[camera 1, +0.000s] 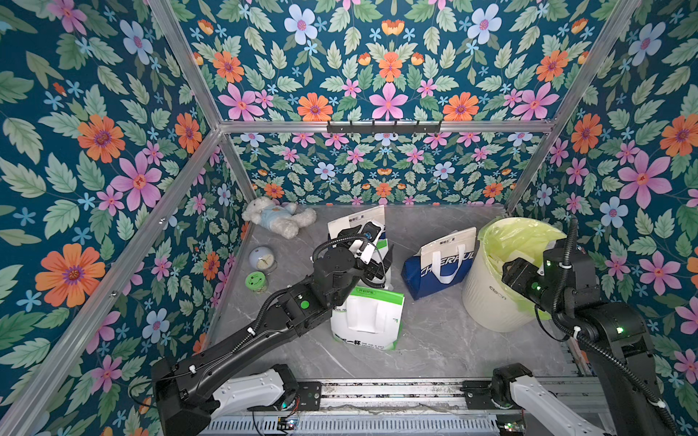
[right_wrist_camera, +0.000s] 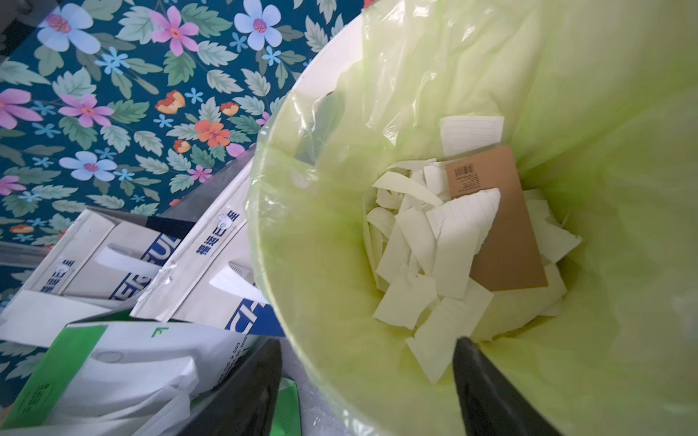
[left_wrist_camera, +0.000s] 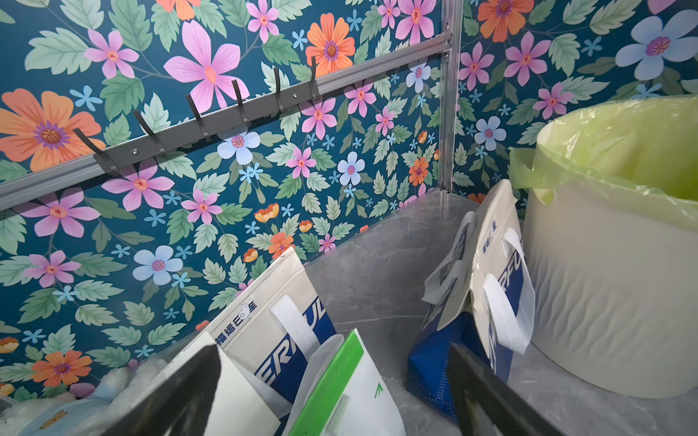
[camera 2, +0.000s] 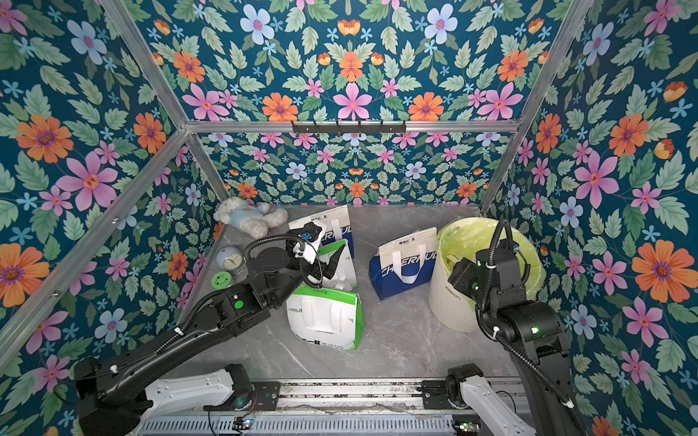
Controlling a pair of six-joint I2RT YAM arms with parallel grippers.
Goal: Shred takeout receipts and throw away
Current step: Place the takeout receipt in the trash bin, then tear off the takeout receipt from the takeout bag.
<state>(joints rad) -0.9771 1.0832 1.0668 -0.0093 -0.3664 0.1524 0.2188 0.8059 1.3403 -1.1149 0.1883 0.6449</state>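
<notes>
In the right wrist view both fingers (right_wrist_camera: 487, 385) of the right gripper (right_wrist_camera: 366, 341) are blurred and cut off by the picture's edge, and the torn takeout receipts (right_wrist_camera: 453, 241) piled in the bin (right_wrist_camera: 325, 71) below them overlap too much to count. In both top views that gripper's tips are hidden behind its own wrist. The left gripper (left_wrist_camera: 332, 349) is likewise cut off in its wrist view, and the white sheet (left_wrist_camera: 241, 400) beside one finger could be receipt or bag face.

Torn receipt pieces (right_wrist_camera: 453, 241): white, faintly lined, irregular scraps with ragged edges. They lie loosely heaped and overlapping at the bottom of the green-lined bin (right_wrist_camera: 332, 49).
</notes>
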